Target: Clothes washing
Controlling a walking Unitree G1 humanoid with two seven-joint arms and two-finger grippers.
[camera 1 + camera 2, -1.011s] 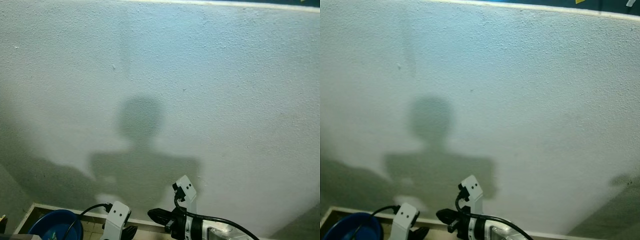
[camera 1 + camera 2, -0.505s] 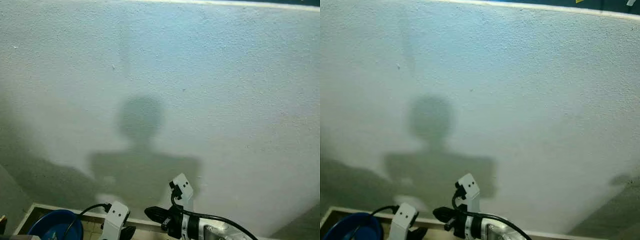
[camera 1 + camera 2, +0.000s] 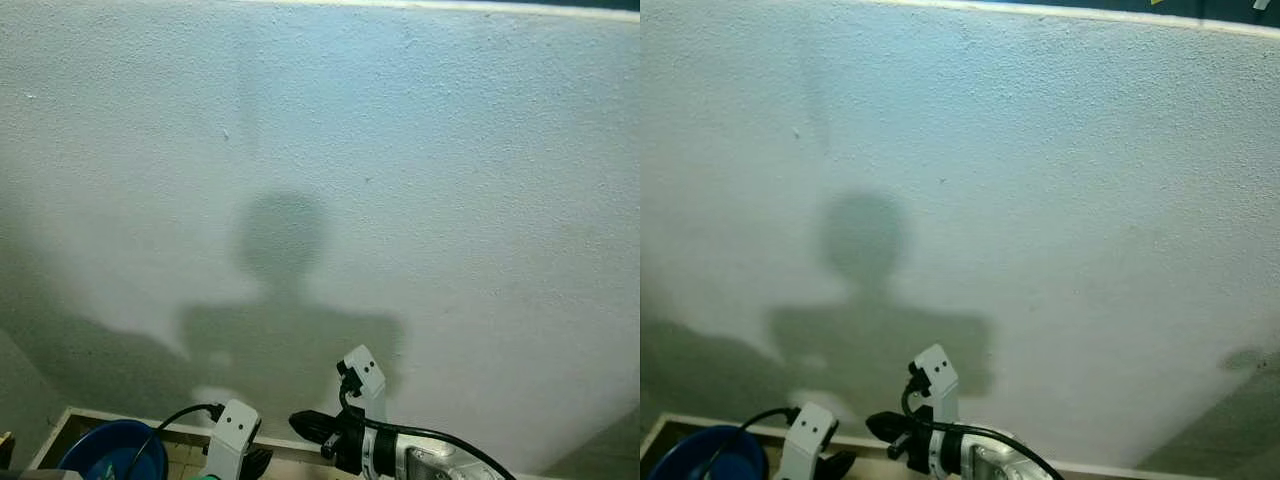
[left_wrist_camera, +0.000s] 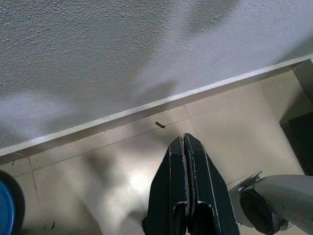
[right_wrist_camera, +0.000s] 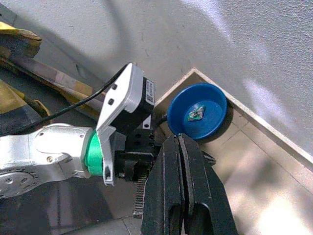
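A blue basin [image 5: 198, 113] stands on the tiled floor in the corner by the wall, with a small green scrap lying inside it; its rim also peeks in at the lower left [image 3: 105, 450]. My right gripper [image 5: 178, 139] is shut with nothing held, and in the left eye view it points leftward low in front of me [image 3: 300, 422]. My left gripper [image 4: 185, 139] is shut and empty too, aimed down at the floor tiles near the baseboard. The left arm with its green ring [image 5: 93, 154] lies between the right gripper and the basin.
A white rough wall [image 3: 400, 180] rises close ahead and carries my shadow. A pale baseboard [image 4: 146, 108] runs along its foot. Yellowish boards [image 5: 19, 46] lean beside the corner, and a dark object [image 4: 301, 122] sits on the floor.
My right gripper has shifted slightly to the left. The left arm and the basin have stayed put.
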